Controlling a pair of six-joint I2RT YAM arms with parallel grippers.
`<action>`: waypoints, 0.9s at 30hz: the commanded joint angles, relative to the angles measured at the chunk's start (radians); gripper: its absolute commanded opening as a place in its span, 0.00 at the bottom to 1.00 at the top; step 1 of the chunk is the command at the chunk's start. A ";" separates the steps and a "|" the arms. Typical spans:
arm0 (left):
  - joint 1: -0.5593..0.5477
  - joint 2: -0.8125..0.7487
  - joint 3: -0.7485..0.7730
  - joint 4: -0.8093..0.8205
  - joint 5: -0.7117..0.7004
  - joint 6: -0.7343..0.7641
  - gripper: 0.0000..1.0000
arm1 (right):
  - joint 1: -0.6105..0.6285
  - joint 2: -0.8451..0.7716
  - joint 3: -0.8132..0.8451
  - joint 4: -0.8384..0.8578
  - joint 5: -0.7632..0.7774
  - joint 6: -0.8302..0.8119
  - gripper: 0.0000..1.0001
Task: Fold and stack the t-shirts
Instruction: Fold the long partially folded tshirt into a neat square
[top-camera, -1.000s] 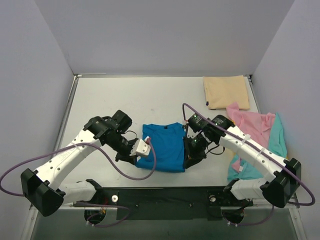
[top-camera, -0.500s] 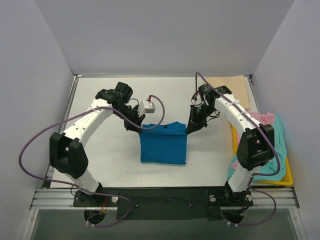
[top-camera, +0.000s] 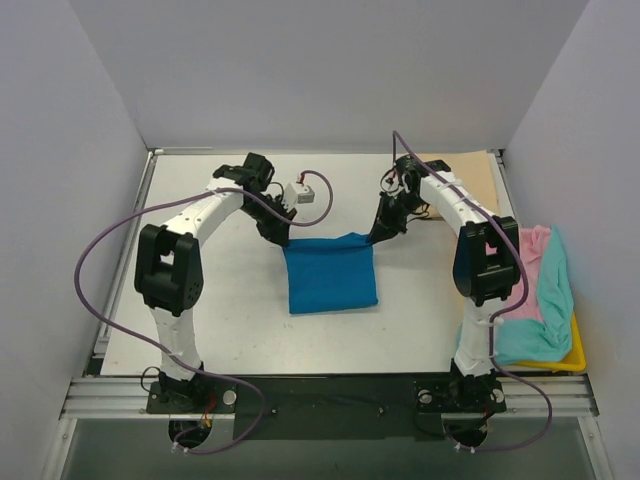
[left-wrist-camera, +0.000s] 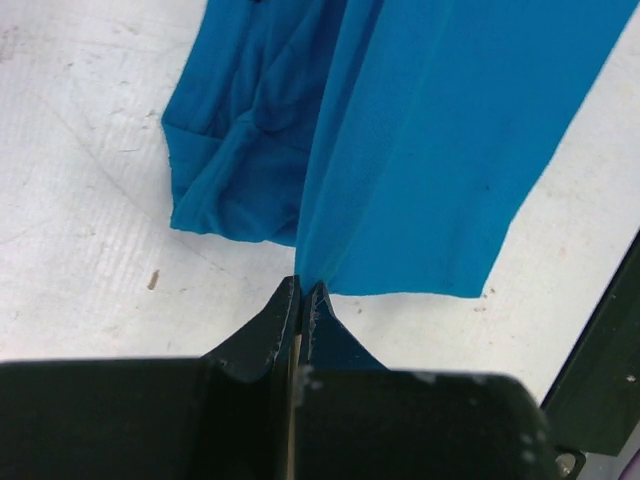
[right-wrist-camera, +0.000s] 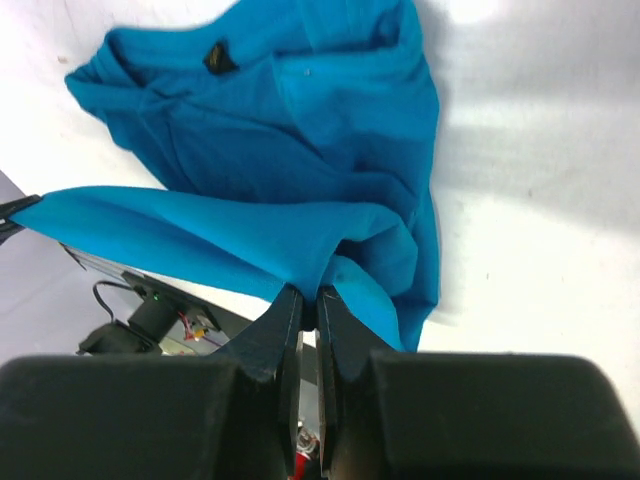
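Observation:
The bright blue t-shirt (top-camera: 331, 275) hangs from both grippers over the table's middle, its lower part resting on the table. My left gripper (top-camera: 283, 240) is shut on its left top corner; the wrist view shows the cloth (left-wrist-camera: 440, 150) pinched at the fingertips (left-wrist-camera: 303, 292). My right gripper (top-camera: 376, 237) is shut on the right top corner, the cloth (right-wrist-camera: 290, 150) gathered between its jaws (right-wrist-camera: 311, 298). The beige t-shirt (top-camera: 480, 178) lies folded at the far right, partly behind the right arm. The pink t-shirt (top-camera: 533, 262) and the teal t-shirt (top-camera: 545, 320) lie heaped at the right.
A yellow tray (top-camera: 572, 358) sits under the pink and teal heap at the right edge. Grey walls close in the table at the back and sides. The arms' purple cables loop over the table (top-camera: 200, 330) on both sides.
Both grippers have carried the blue shirt's near edge toward the far side, holding it off the table. The arms have stretched out away from their bases.

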 joint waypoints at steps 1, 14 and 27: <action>0.041 0.047 0.066 0.036 -0.047 -0.048 0.00 | -0.012 0.071 0.099 0.033 0.040 0.035 0.00; 0.032 0.139 0.089 0.202 -0.105 -0.094 0.00 | -0.023 0.157 0.113 0.142 0.156 0.099 0.00; 0.016 0.225 0.201 0.394 -0.247 -0.166 0.37 | -0.090 0.168 0.145 0.208 0.311 0.121 0.37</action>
